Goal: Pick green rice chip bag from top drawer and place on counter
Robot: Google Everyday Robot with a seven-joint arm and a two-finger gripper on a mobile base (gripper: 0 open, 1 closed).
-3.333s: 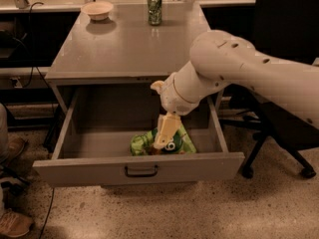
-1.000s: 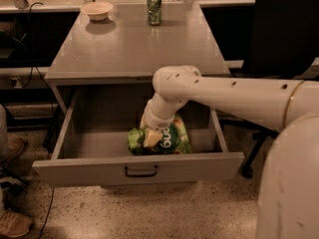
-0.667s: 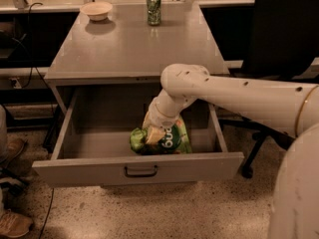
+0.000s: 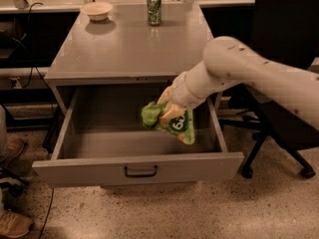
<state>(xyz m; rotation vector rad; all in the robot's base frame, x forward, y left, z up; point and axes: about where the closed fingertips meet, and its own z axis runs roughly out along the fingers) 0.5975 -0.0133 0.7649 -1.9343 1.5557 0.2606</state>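
The green rice chip bag [image 4: 172, 121] hangs crumpled in my gripper [image 4: 165, 112], lifted off the floor of the open top drawer [image 4: 99, 143]. The gripper is shut on the bag's upper part, over the right half of the drawer, just below the counter's front edge. My white arm reaches in from the right. The counter [image 4: 129, 44] is the grey cabinet top behind the drawer. The drawer's dark pull handle [image 4: 140, 172] sits at the centre of its front panel.
A green soda can [image 4: 154, 9] and a small beige bowl [image 4: 97, 10] stand at the back of the counter. A black office chair [image 4: 284, 73] stands right of the cabinet. Shoes [image 4: 12, 223] and cables lie on the floor at the left.
The gripper closed on the bag down in the drawer and has lifted it up off the drawer floor, towards the counter's front edge.
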